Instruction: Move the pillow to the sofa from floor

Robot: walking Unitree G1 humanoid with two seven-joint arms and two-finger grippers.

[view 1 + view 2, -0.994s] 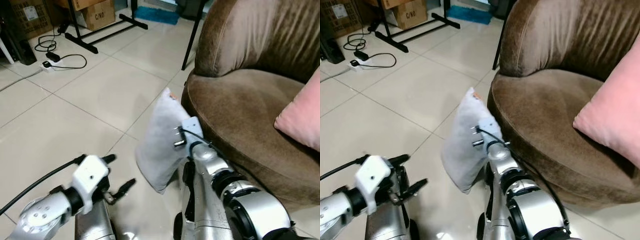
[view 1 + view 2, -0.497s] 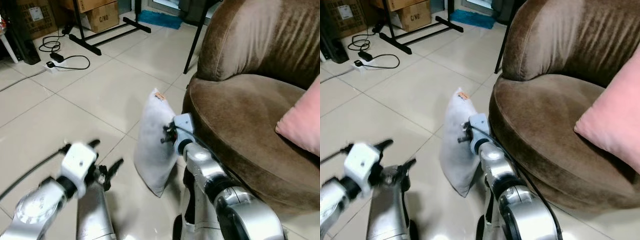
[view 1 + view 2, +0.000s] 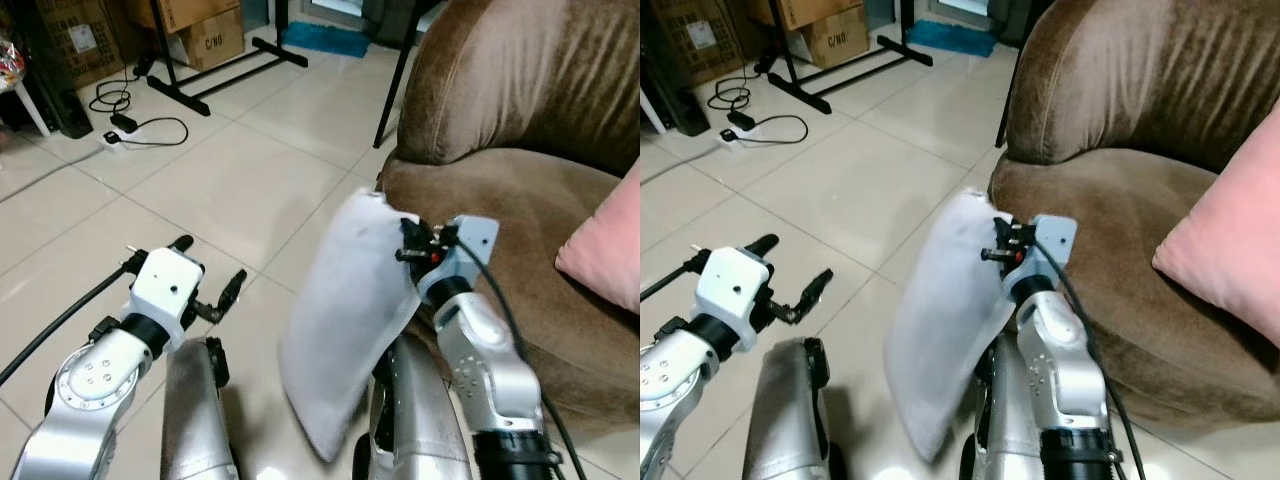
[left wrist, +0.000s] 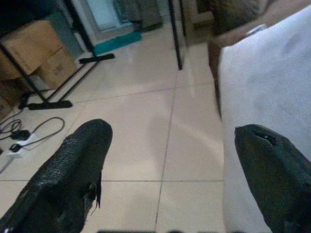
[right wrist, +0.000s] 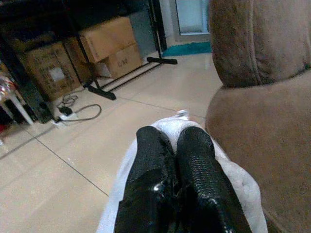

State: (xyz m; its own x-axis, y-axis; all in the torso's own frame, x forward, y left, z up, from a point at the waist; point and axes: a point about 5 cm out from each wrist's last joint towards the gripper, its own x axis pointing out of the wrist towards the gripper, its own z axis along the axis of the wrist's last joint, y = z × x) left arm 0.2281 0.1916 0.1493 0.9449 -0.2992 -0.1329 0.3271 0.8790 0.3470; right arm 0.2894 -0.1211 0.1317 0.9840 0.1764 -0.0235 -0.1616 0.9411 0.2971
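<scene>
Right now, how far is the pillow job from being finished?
Done: the right gripper has pinched the white pillow at its top edge. In hand: the pillow hangs beside the brown sofa. Left: placing it on the seat. The left gripper is open.

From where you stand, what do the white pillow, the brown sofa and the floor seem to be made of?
White pillow: soft woven cloth, matte; it sags and creases where the right gripper pinches it.
Brown sofa: plush velvet-like fabric, shading in streaks.
Floor: glossy ceramic-looking tiles, with grout lines and reflections.
</scene>
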